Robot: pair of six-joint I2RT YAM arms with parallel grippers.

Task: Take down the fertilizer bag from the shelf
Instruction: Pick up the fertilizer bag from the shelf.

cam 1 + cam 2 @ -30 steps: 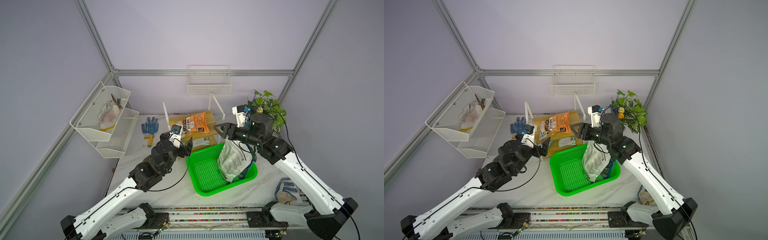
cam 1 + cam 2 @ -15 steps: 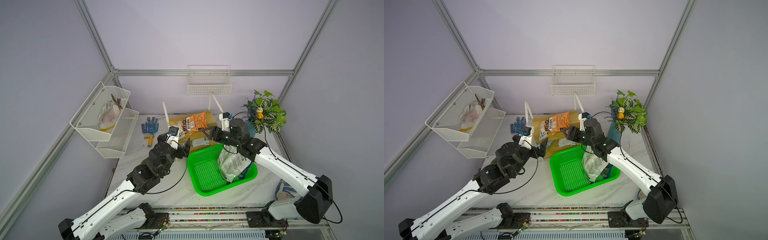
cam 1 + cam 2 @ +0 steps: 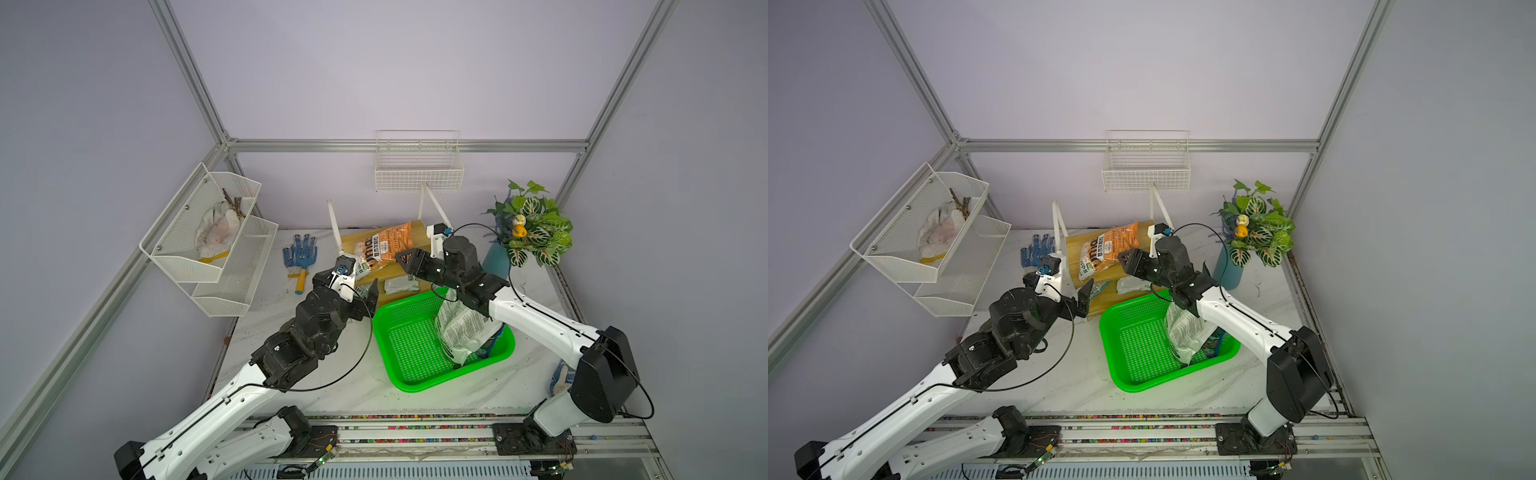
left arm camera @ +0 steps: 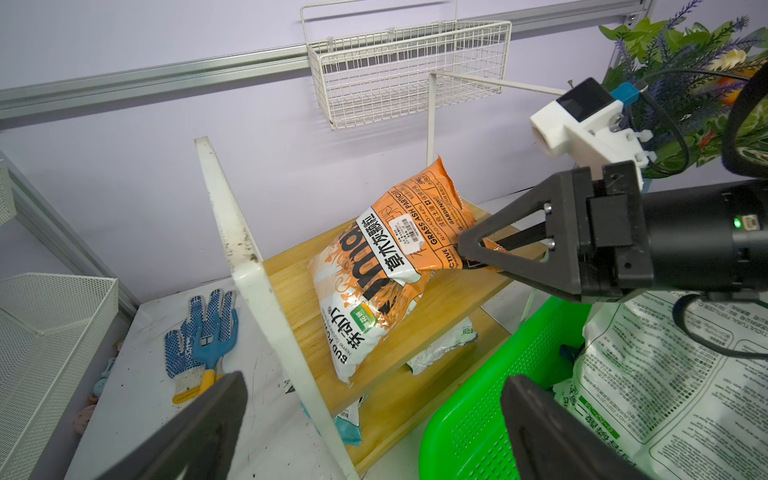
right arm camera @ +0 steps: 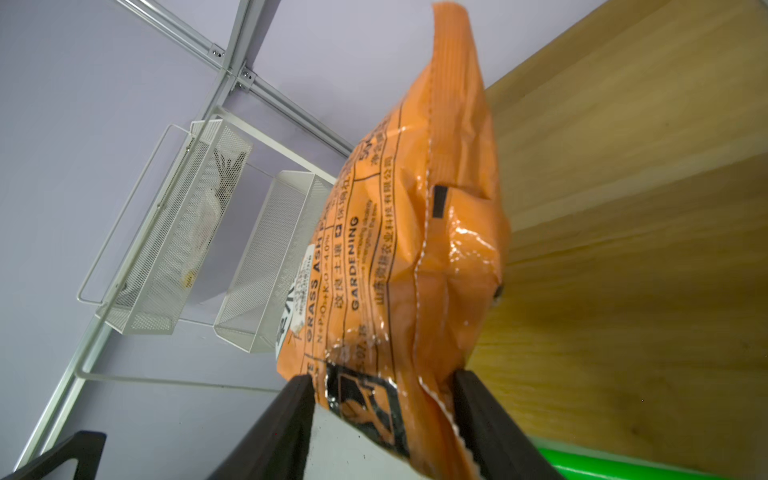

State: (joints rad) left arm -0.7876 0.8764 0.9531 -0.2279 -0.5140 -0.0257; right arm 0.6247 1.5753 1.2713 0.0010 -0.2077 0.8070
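Here, "GRASS ASH" fertilizer bag [image 4: 386, 282] in grip of right gripper [image 5: 382, 376]; left gripper [image 4: 372, 378] open.

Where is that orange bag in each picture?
Top view: orange bag, mid-back on the wooden shelf, upper board.
Top view: orange bag, same spot.
Left wrist: orange bag, centre.
Right wrist: orange bag fills the middle, corner in the right gripper.
Shared landmark: the wooden shelf.

Soft, even light; bowed edges.
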